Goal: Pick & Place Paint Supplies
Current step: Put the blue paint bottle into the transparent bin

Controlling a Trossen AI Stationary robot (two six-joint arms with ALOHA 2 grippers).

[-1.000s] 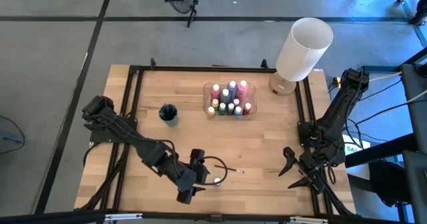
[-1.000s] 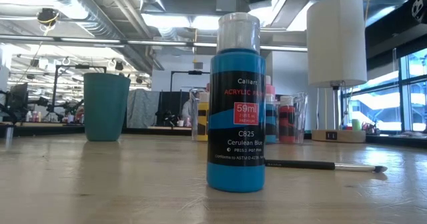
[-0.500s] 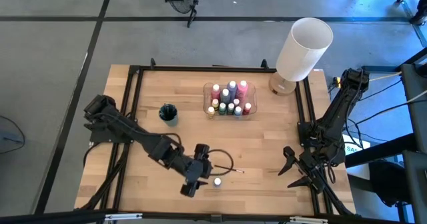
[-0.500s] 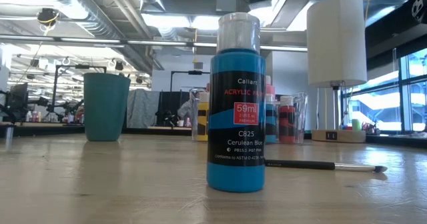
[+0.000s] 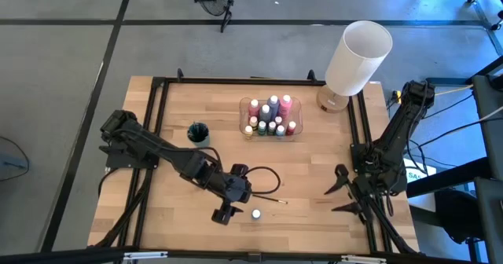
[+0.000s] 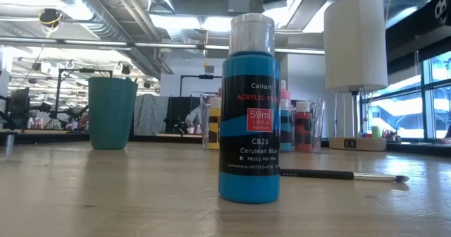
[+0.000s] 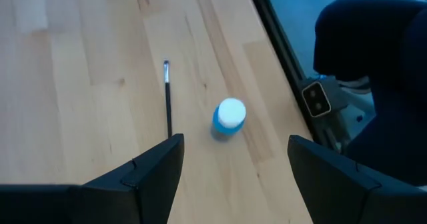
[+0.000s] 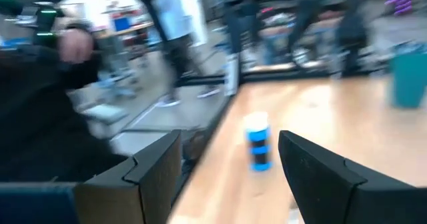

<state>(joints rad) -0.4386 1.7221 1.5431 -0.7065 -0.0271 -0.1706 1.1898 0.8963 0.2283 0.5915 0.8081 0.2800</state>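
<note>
1. The table (image 5: 181, 130) is made of light wood and has a black frame around it.
2. A blue paint bottle (image 5: 256, 214) with a white cap stands upright near the front edge of the table, about halfway along it. Up close in the low view (image 6: 249, 110), its label reads "Cerulean Blue".
3. A thin paintbrush (image 5: 274, 201) with a dark handle and a light tip lies flat on the wood just beside the bottle, on the side away from the front edge. They do not touch.
4. The left gripper (image 5: 223, 214) is near the front edge, just beside the blue bottle. Its two fingers are spread apart and hold nothing. In the left wrist view the bottle (image 7: 229, 116) and the brush (image 7: 167, 97) show between the two dark fingers (image 7: 152, 171), but farther off.
5. The right gripper (image 5: 339, 189) is moving at the right edge of the table, near the front corner. Its fingers are apart too, and nothing is in them.
6. A clear tray (image 5: 269, 137) sits near the back edge, around the middle. It is packed with many small paint bottles (image 5: 269, 116), pink, grey, yellow, green and red.
7. A teal cup (image 5: 198, 133) stands left of the tray, well apart from it.
8. A big white lamp (image 5: 357, 58) stands at the back right corner.
</note>
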